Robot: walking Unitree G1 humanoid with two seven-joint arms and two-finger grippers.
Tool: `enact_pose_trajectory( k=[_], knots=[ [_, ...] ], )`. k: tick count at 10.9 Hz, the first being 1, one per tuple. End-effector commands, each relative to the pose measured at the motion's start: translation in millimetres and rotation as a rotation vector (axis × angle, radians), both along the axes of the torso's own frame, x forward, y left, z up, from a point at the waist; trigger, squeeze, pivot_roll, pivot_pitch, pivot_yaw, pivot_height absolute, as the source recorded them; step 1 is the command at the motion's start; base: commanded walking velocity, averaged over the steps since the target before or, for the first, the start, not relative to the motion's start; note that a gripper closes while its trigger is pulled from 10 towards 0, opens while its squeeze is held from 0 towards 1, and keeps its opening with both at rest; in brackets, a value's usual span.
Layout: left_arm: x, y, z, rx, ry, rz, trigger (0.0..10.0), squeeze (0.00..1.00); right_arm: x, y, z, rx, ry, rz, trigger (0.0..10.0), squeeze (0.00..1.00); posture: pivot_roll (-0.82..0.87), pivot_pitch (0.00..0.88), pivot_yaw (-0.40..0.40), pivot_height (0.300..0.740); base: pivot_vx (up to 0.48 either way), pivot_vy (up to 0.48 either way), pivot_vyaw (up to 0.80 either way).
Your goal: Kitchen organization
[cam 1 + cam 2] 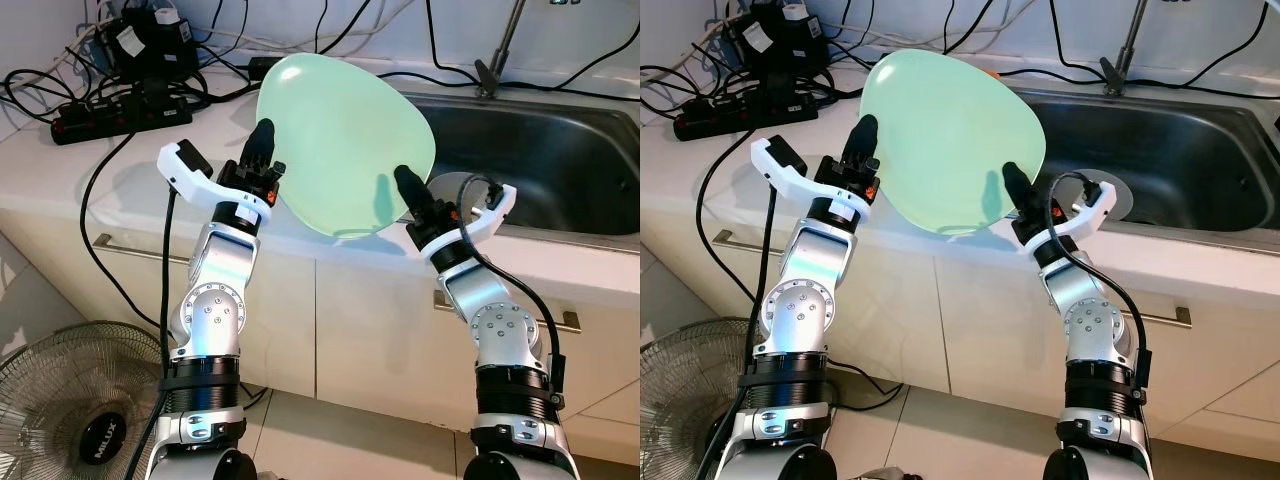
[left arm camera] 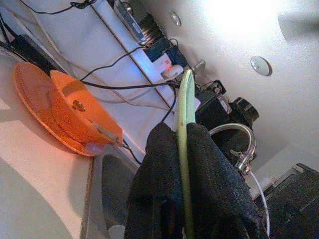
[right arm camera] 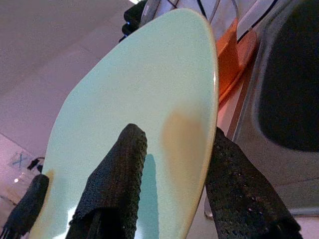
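A round pale-green ceramic plate [image 1: 345, 145] is held tilted above the counter, pinched at opposite rims by left gripper [image 1: 262, 160] and right gripper [image 1: 412, 200].

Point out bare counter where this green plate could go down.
Free: the white counter between the power strip and the front edge, left of the plate. Crowded: the back corner, with cables and a black box. The sink basin lies right.

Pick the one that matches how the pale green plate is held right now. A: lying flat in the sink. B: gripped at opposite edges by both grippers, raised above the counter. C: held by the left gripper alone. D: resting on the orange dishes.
B: the left gripper and the right gripper each clamp an opposite rim of the green plate, tilted up over the counter beside the sink.
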State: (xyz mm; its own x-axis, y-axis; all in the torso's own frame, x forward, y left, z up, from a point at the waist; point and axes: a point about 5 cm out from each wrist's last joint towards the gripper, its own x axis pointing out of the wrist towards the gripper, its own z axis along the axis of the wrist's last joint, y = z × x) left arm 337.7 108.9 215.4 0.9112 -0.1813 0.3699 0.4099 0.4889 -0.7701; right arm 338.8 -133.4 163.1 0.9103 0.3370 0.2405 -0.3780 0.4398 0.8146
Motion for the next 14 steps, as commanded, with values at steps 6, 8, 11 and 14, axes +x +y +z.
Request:
enact_pose_trajectory(
  k=[6,8,11,14],
  knots=[
    [0.2,-17.9,6.6,0.007,-0.023,-0.057,10.0,0.00,3.1,0.7,13.7,0.043,-0.042,0.006,0.0,0.00,0.07,0.000,0.074,0.740,0.000,0.000,0.00],
    [1.2,-23.5,1.9,0.090,-0.009,-0.066,10.0,0.75,2.6,0.5,14.2,0.048,-0.043,0.004,0.0,0.00,0.07,0.000,0.074,0.740,0.000,0.000,0.00],
    [0.6,-27.7,-4.0,0.122,0.005,-0.083,10.0,1.00,2.2,0.4,16.9,0.067,-0.051,0.005,0.0,0.00,0.07,0.000,0.072,0.740,0.000,0.000,0.00],
    [2.4,-24.2,-7.7,0.127,0.030,-0.059,10.0,1.00,6.4,-7.4,25.0,0.137,-0.061,-0.049,0.0,0.00,0.07,0.000,0.073,0.740,0.000,0.000,0.00]
  ],
)
